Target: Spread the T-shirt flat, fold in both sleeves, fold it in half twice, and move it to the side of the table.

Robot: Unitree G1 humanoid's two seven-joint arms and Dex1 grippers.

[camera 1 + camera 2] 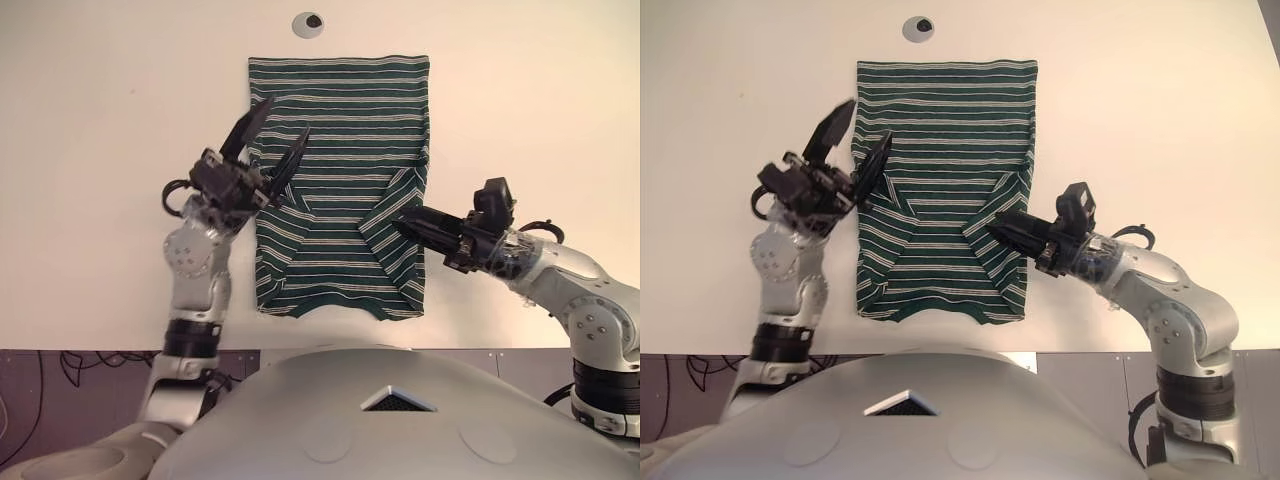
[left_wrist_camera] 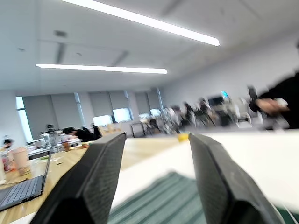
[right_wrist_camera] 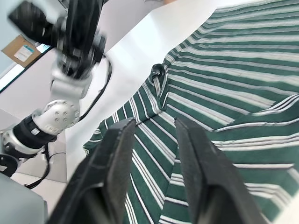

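Your two head eyes look steeply down on the table [image 1: 100, 150] from above, sharing the whole T-shirt [image 1: 340, 120]. Your left wrist camera faces out level across the room (past its own fingers [image 2: 98, 182]); your right wrist camera sits close, skimming the T-shirt.

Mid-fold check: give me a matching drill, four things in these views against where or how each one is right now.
Things:
1. green striped fabric T-shirt
2. small round grey disc
3. left gripper
4. right gripper

States:
A. jaws apart, low over the shirt's right side
B. on the white table, beyond the shirt's far edge
C. lying flat, both sleeves folded in
D. jaws wide open, raised over the shirt's left edge

Pairs: 1-C, 2-B, 3-D, 4-A.
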